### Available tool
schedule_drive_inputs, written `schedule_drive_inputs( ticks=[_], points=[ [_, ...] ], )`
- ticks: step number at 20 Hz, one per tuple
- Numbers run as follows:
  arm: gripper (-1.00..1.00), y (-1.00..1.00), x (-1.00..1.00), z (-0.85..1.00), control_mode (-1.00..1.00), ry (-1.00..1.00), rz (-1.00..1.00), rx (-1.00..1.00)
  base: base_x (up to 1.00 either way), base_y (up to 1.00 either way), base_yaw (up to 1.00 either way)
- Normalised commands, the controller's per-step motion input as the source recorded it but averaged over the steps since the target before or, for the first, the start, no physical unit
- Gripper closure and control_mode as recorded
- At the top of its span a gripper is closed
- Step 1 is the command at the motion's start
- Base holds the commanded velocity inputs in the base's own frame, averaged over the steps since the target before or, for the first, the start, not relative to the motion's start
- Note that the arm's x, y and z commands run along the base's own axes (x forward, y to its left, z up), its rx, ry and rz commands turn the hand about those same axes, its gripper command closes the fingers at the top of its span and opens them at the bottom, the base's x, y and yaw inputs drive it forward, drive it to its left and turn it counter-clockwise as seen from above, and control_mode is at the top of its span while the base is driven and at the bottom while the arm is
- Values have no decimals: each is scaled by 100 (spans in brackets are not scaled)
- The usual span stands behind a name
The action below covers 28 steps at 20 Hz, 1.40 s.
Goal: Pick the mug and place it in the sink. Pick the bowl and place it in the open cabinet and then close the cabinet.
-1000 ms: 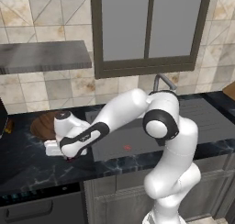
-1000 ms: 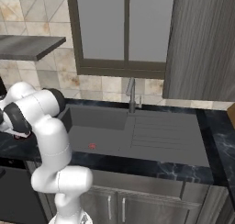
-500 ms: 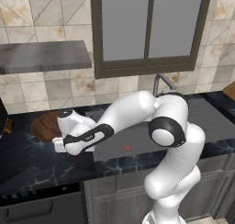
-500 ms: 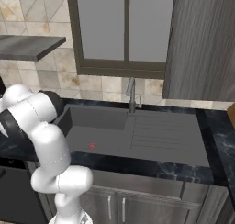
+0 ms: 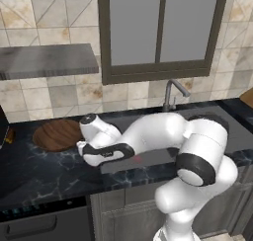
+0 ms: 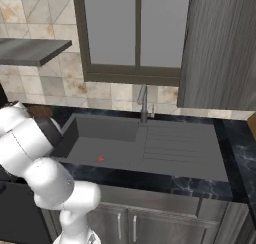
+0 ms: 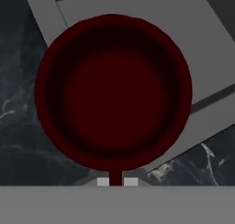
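Hand view: the mug [image 7: 113, 93] is seen from above, its rim pinched in the closed tool [image 7: 115, 178] over the edge where the dark tabletop [image 7: 18, 122] meets the sink [image 7: 137, 9] — so the mug is judged lifted but not yet set down. The bowl [image 5: 58, 134] is left on the tabletop, and the cabinet [image 6: 220, 48] work is judged not yet begun.
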Motion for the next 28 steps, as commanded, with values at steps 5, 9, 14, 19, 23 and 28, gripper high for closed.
schedule_drive_inputs(
  ticks=[5,9,14,19,23,28],
  points=[
    [100,-100,0,38,-100,-4,-6,4,0,0,0],
    [100,-100,12,26,-100,-1,0,4,0,0,0],
    [100,-99,45,-3,-100,11,-1,5,0,0,0],
    [100,-63,67,-1,-100,21,1,1,0,0,0],
    [100,-32,53,-1,-100,6,7,8,0,0,0],
    [100,1,15,-25,-100,-1,2,3,0,0,0]
  ],
)
